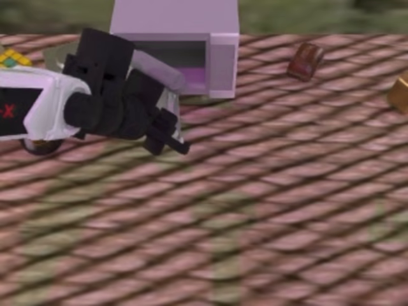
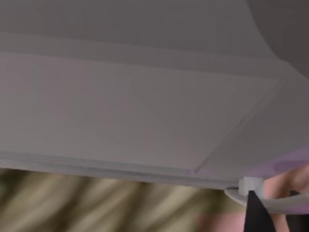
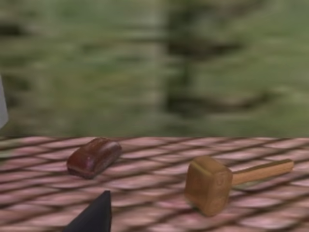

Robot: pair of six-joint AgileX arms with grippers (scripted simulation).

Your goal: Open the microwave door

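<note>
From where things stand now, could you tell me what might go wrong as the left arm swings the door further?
1. The left gripper sits at the outer edge of the half-open door; its hold on the handle is hidden, so it may slip off mid-swing.
2. The microwave stands free on the table; a hard pull could drag it instead.
3. The left arm hides the door in the top view, so progress is hard to check.

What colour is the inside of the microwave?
Purple-tinted, seen through the open front of the microwave; top view shows it best.

The left arm (image 1: pixel 38 105) is showing a glossy white shell with a black panel bearing a red mark. Its wrist and gripper (image 1: pixel 171 141) are looking matte black, blocky, angular
</note>
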